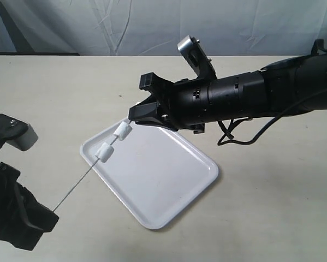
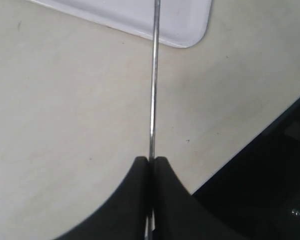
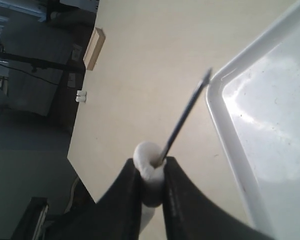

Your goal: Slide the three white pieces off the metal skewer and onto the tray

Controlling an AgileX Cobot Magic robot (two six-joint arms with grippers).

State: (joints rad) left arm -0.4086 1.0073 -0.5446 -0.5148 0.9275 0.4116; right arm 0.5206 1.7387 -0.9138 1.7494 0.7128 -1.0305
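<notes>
The metal skewer runs slanting from my left gripper up to my right gripper. The left gripper is shut on the skewer's lower end. Two white pieces sit on the rod over the tray's far-left corner. My right gripper is shut on a third white piece, and the skewer's tip pokes out through it. A second piece shows dimly between the fingers behind it. The tray itself holds nothing.
The tray's corner lies just beyond the left gripper over the cream tabletop. A pale cloth backdrop hangs behind the table. A black cable dangles under the right arm. The table edge and dark floor are close beside the left gripper.
</notes>
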